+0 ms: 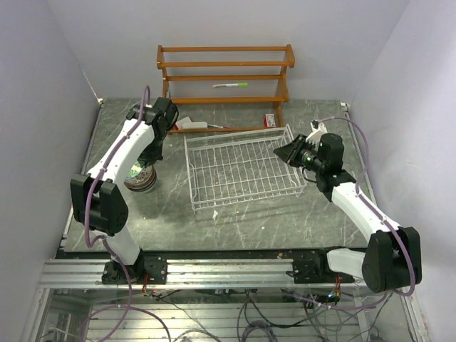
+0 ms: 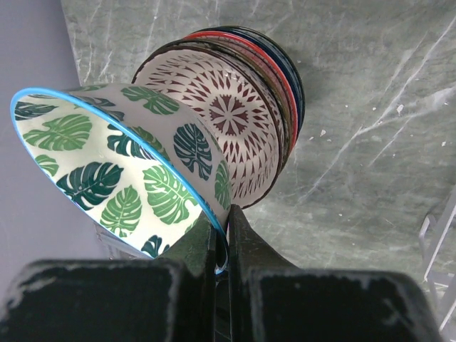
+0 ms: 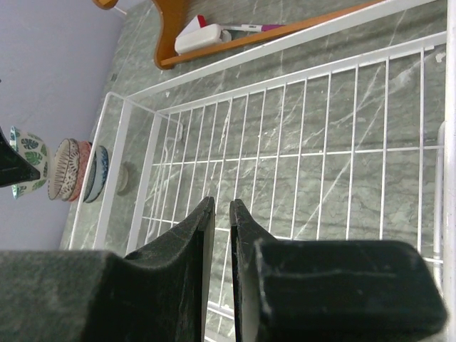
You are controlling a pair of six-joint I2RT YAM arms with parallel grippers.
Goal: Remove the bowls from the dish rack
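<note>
My left gripper [image 2: 226,214] is shut on the rim of a white bowl with green leaves and a blue edge [image 2: 107,164]. It holds the bowl tilted, just above a stack of patterned bowls [image 2: 239,117] on the table left of the dish rack [image 1: 189,171]. The stack [image 1: 140,181] sits under my left gripper [image 1: 147,158]. The white wire rack holds no bowls. My right gripper [image 3: 222,204] is slightly open and empty, over the rack's right part [image 1: 288,152]. The right wrist view shows the rack [image 3: 146,171], the stack [image 3: 71,169] and the leaf bowl [image 3: 28,153].
A brown wooden three-tier shelf [image 1: 224,75] stands at the back with a green pen [image 1: 230,85] on it. A white object [image 1: 191,125] and a small red-and-white box [image 1: 270,120] lie under it, behind the rack. Walls close in left and right.
</note>
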